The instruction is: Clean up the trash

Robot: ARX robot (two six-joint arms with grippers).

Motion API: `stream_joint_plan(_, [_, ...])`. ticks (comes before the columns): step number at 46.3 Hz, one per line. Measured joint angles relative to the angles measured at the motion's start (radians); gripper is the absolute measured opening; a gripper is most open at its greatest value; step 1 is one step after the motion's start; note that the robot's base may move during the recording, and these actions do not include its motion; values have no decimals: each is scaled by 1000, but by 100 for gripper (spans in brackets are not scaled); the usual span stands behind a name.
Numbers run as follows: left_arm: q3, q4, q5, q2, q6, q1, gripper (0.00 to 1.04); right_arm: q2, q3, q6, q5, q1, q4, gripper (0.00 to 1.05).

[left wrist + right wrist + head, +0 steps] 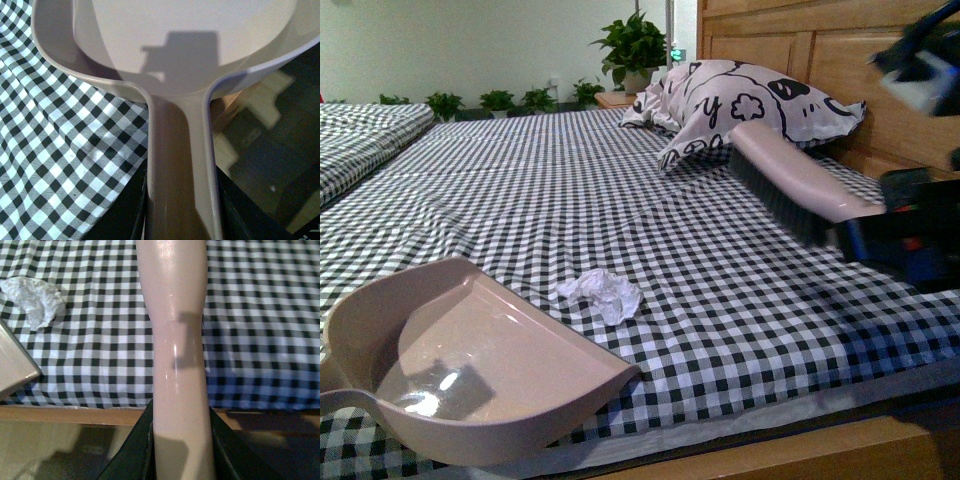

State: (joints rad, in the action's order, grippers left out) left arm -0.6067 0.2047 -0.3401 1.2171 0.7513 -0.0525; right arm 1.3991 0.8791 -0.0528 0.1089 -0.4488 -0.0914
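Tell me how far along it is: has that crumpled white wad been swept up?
Tools are picked up: the left gripper is shut on the handle of the pinkish-beige plastic dustpan, the right gripper on the pink, dark-bristled brush. Under way: the dustpan's lip sits on the black-and-white checked sheet beside the crumpled white wad. Left: the brush is apart from the wad and the pan is empty, so sweeping remains.

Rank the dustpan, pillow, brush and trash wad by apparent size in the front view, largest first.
1. dustpan, though it sits nearest the camera
2. pillow
3. brush, nearer than the pillow, so that gap is unsure
4. trash wad, clearly smallest
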Motion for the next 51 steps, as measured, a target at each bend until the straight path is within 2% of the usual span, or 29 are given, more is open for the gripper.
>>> stream_joint_plan(14, [0,0,0,0,0,0,28,254,191,-8,27,-66,1,21])
stream_joint_plan(27, [0,0,0,0,0,0,28,396,208,-6,124,-105,33,21])
stream_joint_plan(36, [0,0,0,0,0,0,28,443,204,-11,99,-157,52,21])
stream_joint_plan(43, [0,0,0,0,0,0,28,443,204,-15,-60,-207,-30,21])
stream_joint_plan(51, [0,0,0,0,4,0,28,355,216,-18,-409,-236,-159,21])
